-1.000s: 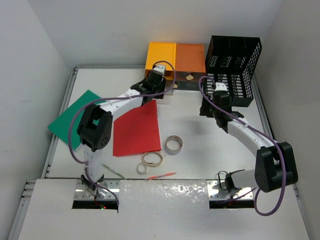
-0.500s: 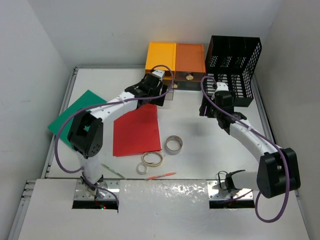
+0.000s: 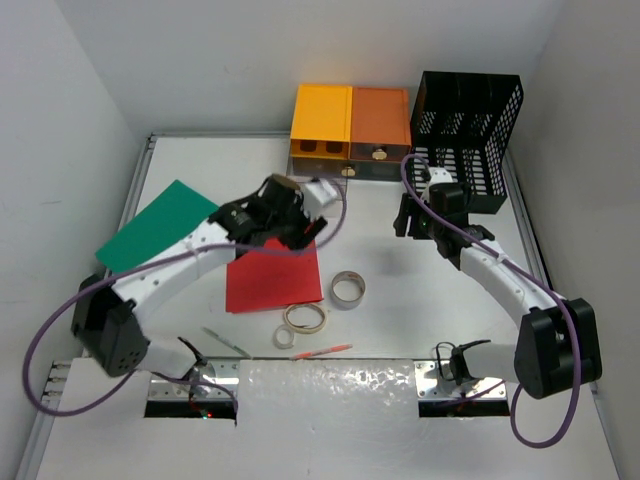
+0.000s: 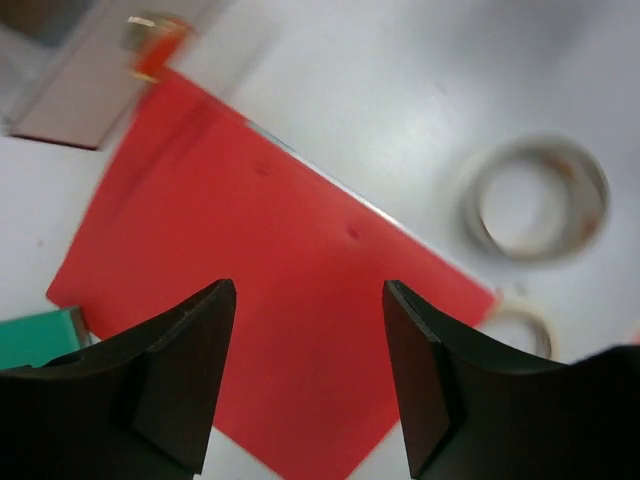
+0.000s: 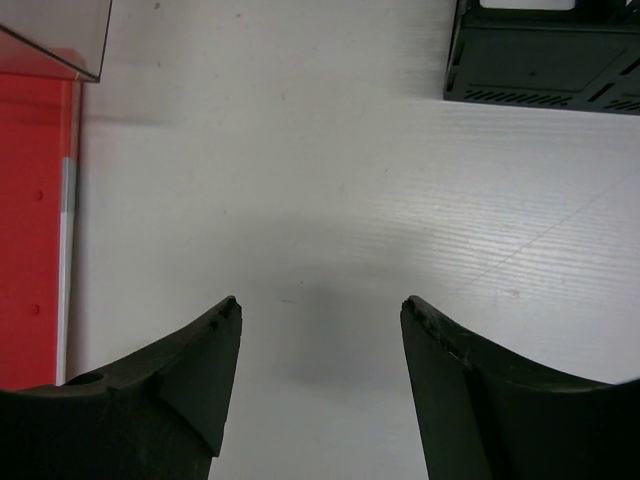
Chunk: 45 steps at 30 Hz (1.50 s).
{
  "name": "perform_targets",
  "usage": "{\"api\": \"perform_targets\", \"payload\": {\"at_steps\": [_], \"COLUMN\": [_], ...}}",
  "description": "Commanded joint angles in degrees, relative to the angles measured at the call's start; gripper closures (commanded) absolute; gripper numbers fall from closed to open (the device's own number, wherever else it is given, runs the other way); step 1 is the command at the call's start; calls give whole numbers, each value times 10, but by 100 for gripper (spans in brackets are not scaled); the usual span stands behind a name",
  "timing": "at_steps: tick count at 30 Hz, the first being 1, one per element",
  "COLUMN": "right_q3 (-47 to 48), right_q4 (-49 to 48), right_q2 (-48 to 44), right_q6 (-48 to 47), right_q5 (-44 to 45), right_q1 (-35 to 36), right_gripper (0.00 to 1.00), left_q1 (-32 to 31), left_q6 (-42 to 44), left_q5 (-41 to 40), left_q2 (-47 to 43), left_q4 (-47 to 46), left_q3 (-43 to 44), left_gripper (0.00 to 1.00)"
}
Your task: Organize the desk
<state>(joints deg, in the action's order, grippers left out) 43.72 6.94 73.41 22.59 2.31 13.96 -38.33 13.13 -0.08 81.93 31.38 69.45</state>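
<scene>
Overhead, the large white rectangular desk [image 3: 380, 250] fills the view from the arm bases at the near edge to the back wall, with thin metal rails along its sides.

At the far edge stand an orange-and-yellow drawer unit [image 3: 350, 125] and, in the far right corner, a black mesh file rack [image 3: 468, 110]. A flat green sheet [image 3: 155, 225] lies by the left edge, partly over the rail. A flat red folder [image 3: 272, 272] lies left of the desk's middle. Just right of it sits a grey roll of tape [image 3: 347, 289]. A tan roll of tape [image 3: 305, 319] and a smaller pale ring [image 3: 284, 337] lie nearer the near edge, and close to them are a thin red pen [image 3: 322, 351] and a thin green-and-white pen [image 3: 227, 342].

The left gripper [image 3: 305, 232] hangs over the far right corner of the red folder. In its wrist view its black fingers [image 4: 180, 360] are spread wide with nothing between them, over the folder [image 4: 260, 300], with the grey roll [image 4: 535, 200] off to one side.

The right gripper [image 3: 408, 218] hovers over bare desk near the rack. Its fingers [image 5: 180, 390] are also spread wide and empty, with white tabletop [image 5: 330, 180] beneath.
</scene>
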Motion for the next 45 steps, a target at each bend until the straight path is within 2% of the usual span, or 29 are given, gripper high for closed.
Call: {"api": "perform_targets", "payload": {"at_steps": [1,5,7,10,16,21,27,34,40,45], "right_q3": [19,21,20,14,4,2,8,-11,-7,-8], "right_q4": [5,15,20,19,32,38,51,45,47,45], "right_q2": [-15,-21,-26,-31,-41,-48,-52,-59,-57,-57], "right_q6": [-8,-12,-13,-13,-23,-28,-36,-37,-38,-38], "right_q5": [-21,-43,-42,-41,-35,-27,-25,-14,-13,-13], "right_q1": [0,2,1,1,2,1,2,2,2,2], "right_gripper": [36,36,36,36,35,35,35,35,35,35], "left_q1": [-53,-93,-111,-141,-143,-143,-144,-144,-144,-144], "left_q6": [208,325,364,348,309,285,251,234,241,244], "left_q5": [72,143,130,89,104,161,168,140,106,111], "left_q2": [-69,-84,-92,-96,-110,-112,-113,-98,-89,-88], "left_q4": [33,119,127,76,21,-9,-35,-75,-65,-54], "left_q3": [-74,-156,-206,-250,-283,-334,-348,-373,-380,-384], "left_gripper": [44,53,53,55,59,55,52,50,51,59]}}
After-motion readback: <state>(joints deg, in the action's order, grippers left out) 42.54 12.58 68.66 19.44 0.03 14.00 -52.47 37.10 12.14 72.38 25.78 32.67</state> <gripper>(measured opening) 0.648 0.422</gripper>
